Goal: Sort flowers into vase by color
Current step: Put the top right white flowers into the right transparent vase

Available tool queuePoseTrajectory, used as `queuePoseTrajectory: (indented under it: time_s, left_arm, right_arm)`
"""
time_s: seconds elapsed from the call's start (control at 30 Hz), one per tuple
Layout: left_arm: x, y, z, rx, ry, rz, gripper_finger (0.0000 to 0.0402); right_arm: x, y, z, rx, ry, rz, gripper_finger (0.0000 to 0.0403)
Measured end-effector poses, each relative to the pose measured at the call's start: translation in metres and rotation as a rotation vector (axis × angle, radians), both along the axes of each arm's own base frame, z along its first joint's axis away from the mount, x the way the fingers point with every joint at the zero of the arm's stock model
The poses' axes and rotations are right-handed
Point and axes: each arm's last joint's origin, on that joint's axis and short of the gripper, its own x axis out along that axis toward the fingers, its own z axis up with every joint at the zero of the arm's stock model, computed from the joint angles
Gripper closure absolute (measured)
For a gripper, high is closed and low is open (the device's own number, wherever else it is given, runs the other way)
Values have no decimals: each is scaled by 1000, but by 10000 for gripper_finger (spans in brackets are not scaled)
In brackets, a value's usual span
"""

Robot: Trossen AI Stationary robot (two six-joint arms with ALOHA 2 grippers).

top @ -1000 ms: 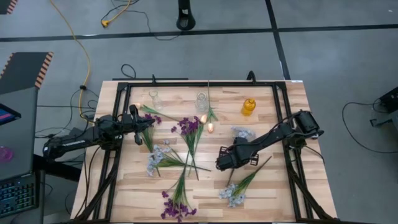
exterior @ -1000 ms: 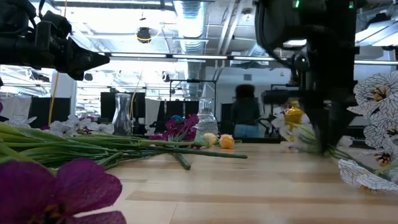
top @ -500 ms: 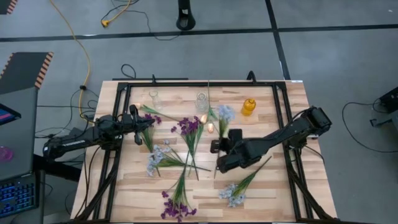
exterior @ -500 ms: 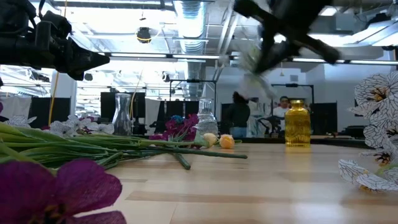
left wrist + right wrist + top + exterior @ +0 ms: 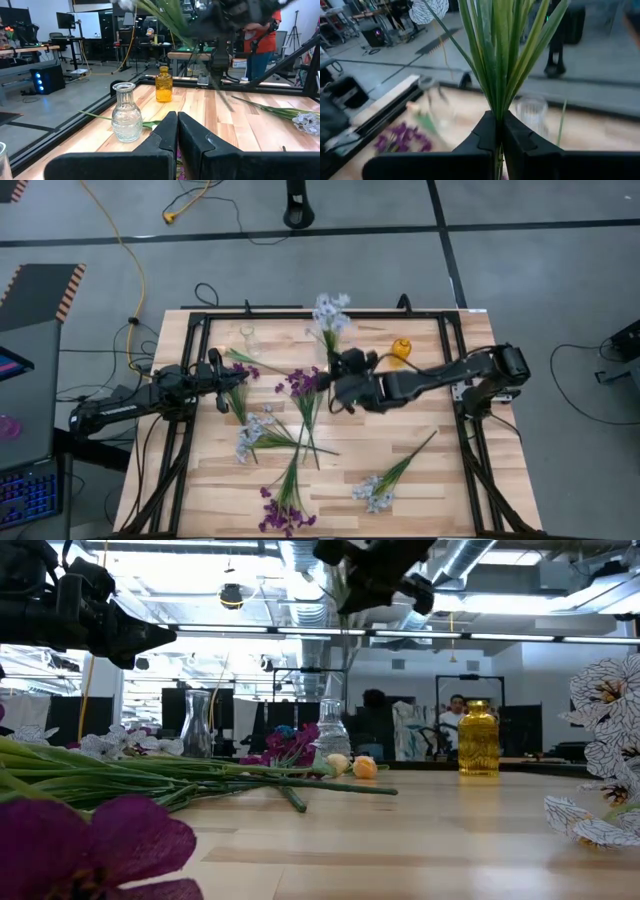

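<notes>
table [image 5: 420, 480]: pale planked wood, smooth, slight sheen | frame [image 5: 320, 314]: black metal rails, matt | two vases [image 5: 124, 119]: clear ribbed glass, glossy | third vase [image 5: 163, 88]: amber glass, glossy | flowers [image 5: 285, 505]: cloth-like petals, plastic-looking green stems | fingers [image 5: 170, 137]: dark matt plastic | floor [image 5: 300, 270]: grey, smooth

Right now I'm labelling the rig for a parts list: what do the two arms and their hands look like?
Both arms are dark, jointed and slim. The left hand ends in two flat black tapered fingers. The right hand has the same black fingers. Black cables run along the left arm and the right arm.
</notes>
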Motion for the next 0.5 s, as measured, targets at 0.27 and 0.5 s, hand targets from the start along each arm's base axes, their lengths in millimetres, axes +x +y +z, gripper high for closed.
queuePoseTrajectory:
  time_s: [0.27,0.5]
  left_arm:
    - [0,0,0,0,0,0,401]
    - [0,0,0,0,0,1,401]
  right_arm:
    - [11,-48,25,-187,41,28,362]
    - [13,-84,36,-314,79,132,362]
